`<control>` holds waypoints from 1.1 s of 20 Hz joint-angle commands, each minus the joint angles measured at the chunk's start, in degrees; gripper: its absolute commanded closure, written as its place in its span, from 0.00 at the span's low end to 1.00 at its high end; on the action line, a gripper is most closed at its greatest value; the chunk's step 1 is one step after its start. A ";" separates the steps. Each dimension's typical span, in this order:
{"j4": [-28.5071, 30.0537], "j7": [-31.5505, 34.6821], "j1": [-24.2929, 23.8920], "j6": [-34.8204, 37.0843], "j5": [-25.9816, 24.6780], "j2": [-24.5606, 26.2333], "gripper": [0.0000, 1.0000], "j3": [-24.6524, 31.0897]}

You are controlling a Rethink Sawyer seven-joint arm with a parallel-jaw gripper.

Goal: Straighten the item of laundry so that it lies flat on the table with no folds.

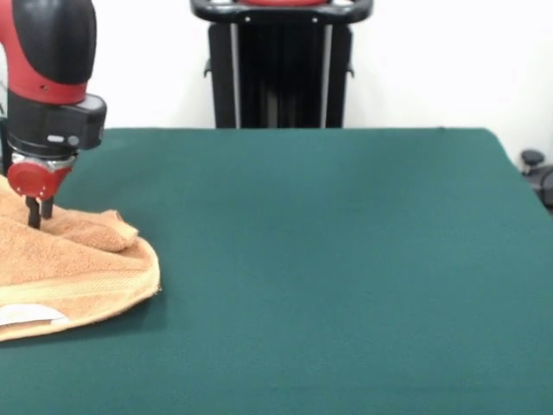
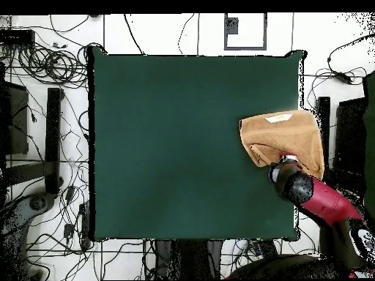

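The tan-orange towel (image 1: 78, 268) lies crumpled at the table's left edge in the front view, with a fold lying over its top and a white label (image 1: 26, 316) near its front hem. In the overhead view the towel (image 2: 286, 135) lies at the right edge of the green table (image 2: 183, 146) and reaches past it, label (image 2: 278, 117) at its far side. My gripper (image 1: 40, 212) points down at a slight tilt, its two fingers close together and pressed into the towel's rear part. In the overhead view the arm's red head (image 2: 293, 183) hides the fingers.
The green table (image 1: 328, 259) stretches wide to the right of the towel. The black pedestal (image 1: 281, 65) stands behind the far edge. Cables and stands (image 2: 44, 110) surround the table on the floor.
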 commanded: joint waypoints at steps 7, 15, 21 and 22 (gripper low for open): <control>1.80 15.54 15.47 13.52 15.54 1.14 0.00 -7.00; -2.02 14.49 18.53 15.89 23.24 4.02 0.00 -9.25; -3.95 12.96 20.06 15.01 26.42 6.42 0.00 -11.98; -3.75 11.91 19.70 14.16 26.39 6.57 0.00 -12.14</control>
